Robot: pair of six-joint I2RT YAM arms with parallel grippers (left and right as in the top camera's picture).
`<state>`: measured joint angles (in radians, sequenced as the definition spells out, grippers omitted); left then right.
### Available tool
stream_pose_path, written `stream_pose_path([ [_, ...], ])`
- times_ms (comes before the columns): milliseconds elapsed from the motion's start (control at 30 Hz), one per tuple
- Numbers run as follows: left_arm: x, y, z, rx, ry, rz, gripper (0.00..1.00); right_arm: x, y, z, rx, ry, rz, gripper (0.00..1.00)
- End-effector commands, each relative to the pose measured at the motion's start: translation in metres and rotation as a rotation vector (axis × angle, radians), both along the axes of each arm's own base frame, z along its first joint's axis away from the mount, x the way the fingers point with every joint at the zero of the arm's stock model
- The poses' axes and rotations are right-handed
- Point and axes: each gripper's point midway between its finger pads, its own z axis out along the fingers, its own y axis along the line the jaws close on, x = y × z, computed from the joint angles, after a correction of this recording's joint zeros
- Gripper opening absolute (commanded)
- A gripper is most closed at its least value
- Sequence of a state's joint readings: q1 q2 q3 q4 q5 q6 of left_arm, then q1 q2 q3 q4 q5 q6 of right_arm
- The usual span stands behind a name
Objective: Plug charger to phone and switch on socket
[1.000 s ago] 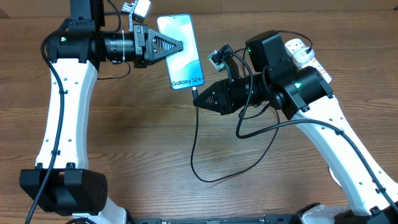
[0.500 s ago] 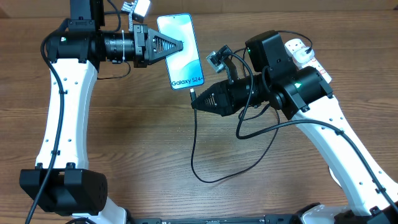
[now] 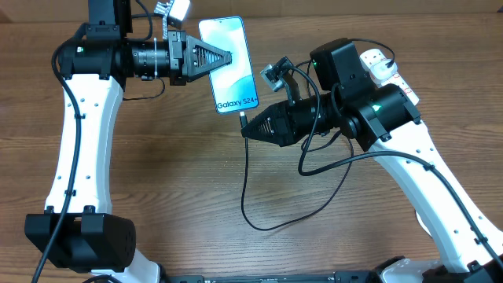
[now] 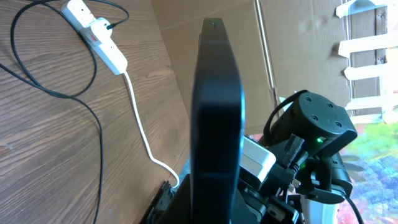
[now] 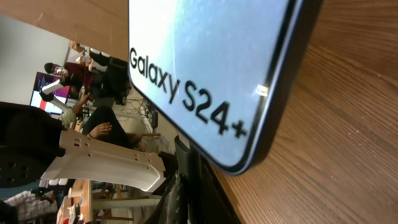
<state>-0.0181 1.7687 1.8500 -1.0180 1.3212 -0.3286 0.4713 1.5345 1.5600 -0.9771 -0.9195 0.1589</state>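
Right jaws: pressed together on the charger (image 3: 244,181) close behind its small plug tip, pointing left towards the phone's lower end.
Charger: its plug tip sits just beside the phone's bottom edge (whether it touches cannot be told from overhead). From the right jaws the thin black cable drops towards the near edge of the worktop (image 3: 181,173), curls into a loose loop lying there, then climbs back under the right arm.
Phone: the phone (image 3: 228,67) lies lengthwise away from the robot, screen up, lit blue to white and reading "Galaxy S24+". The right wrist camera sees its lower corner (image 5: 205,62) very close, with wood grain beside it. The left wrist camera sees it edge-on as a dark slab (image 4: 216,124).
Left jaws: pinching the phone by its left long edge, reaching in from the left.
Socket: the socket (image 3: 385,67) rests at the far right of the worktop, partly hidden behind the right arm. In the left wrist view it (image 4: 102,43) shows as a white strip with a white plug on top, its thick white cord (image 4: 142,124) trailing off across the wood.
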Motion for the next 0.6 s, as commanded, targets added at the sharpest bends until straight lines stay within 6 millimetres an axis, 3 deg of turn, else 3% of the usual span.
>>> stream_pose_path([
  [0, -0.0083, -0.0032, 0.0128, -0.051, -0.043, -0.047, 0.04, -0.0009, 0.0013, 0.0163, 0.037, -0.019, -0.002, 0.04],
  [567, -0.0083, -0.0032, 0.0127, -0.05, -0.043, -0.047, 0.04, -0.0002, 0.0022, 0.0176, 0.043, -0.019, -0.002, 0.04],
])
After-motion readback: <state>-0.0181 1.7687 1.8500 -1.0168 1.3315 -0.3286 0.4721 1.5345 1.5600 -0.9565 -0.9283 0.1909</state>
